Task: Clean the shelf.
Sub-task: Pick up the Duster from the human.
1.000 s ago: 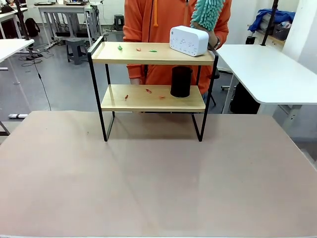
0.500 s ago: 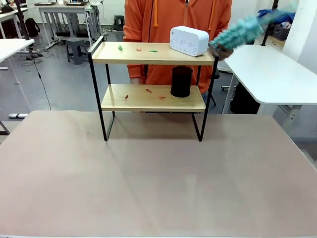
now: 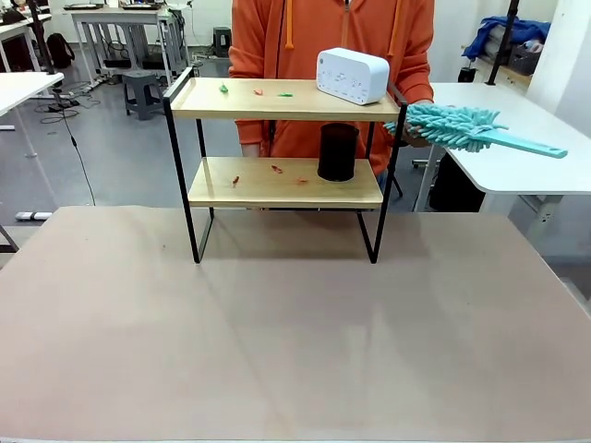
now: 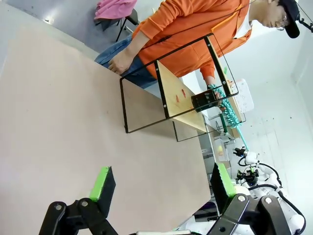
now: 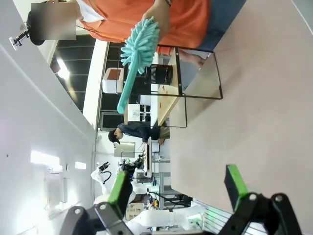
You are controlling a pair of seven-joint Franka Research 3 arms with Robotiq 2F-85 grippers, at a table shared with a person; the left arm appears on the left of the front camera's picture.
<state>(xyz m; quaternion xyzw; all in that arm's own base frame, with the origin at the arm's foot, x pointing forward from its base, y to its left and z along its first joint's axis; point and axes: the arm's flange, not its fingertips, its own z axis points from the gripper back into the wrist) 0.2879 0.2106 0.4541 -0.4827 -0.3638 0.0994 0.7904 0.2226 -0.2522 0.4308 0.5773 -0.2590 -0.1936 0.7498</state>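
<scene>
Teal duster (image 3: 445, 125) held by person (image 3: 332, 28) just right of shelf (image 3: 282, 112), handle level, pointing toward robot's right (right arm nearer). Both empty, fingers apart: right gripper (image 5: 178, 183), left gripper (image 4: 161, 172).

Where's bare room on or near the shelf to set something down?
Widest: the table in front of the shelf. Top board: left end, before the scraps. Lower board: left end, away from the black cup. Crowded: top right, with the white box and the person's duster beside it.
</scene>
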